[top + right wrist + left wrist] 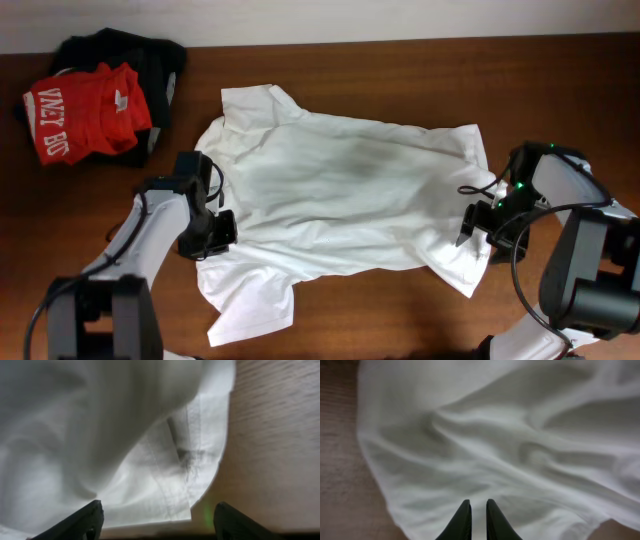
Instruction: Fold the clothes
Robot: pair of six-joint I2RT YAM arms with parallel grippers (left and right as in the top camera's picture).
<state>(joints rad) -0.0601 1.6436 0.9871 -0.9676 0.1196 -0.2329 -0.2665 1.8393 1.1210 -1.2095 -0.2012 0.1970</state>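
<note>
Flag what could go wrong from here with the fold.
1. The right gripper is open over a hem corner of the shirt, right at its edge; closing could catch only the hem and slip.
2. The left gripper is nearly closed over loose folds; whether it holds fabric is unclear, so a lift may be one-sided.
3. The shirt lies wrinkled, so folding now would likely press creases in.

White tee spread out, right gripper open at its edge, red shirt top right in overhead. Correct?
No: overhead shows the red shirt at top left. The white T-shirt is spread out and the right gripper is open at its edge.
</note>
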